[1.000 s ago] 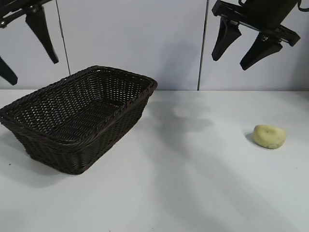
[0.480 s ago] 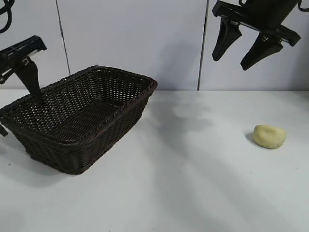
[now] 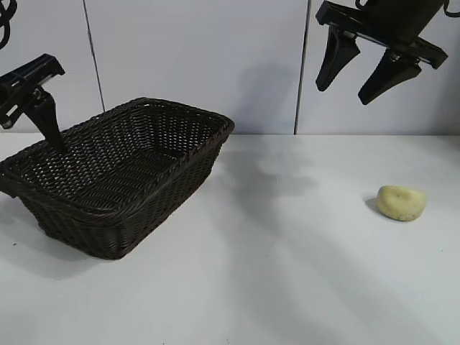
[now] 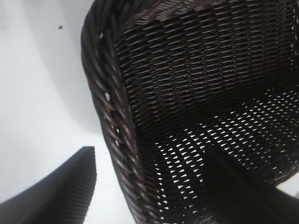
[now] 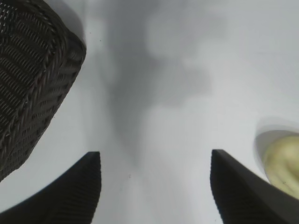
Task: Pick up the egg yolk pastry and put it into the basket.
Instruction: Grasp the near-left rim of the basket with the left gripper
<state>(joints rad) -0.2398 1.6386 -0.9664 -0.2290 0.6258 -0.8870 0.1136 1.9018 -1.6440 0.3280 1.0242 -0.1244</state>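
Here the small, pale yellow, rounded egg yolk pastry lies on the white table at the right of the exterior frame, well apart from the large, rectangular, dark brown woven wicker basket, which fills the left half of that frame. In the right wrist view the pastry shows at the right edge and a corner of the basket at the upper left, with bare table between them.

The left gripper is at the far left of the exterior frame, spread over the basket's left end. One black finger reaches down inside the basket near the rim; the other is mostly hidden behind the basket's edge. In the left wrist view one finger stands outside the braided rim over the table and the other over the woven floor, so the jaws straddle the rim; I cannot tell whether either touches the wicker.

The right gripper hangs in the upper right of the exterior frame, high above the table, its two black fingers spread apart and holding nothing.
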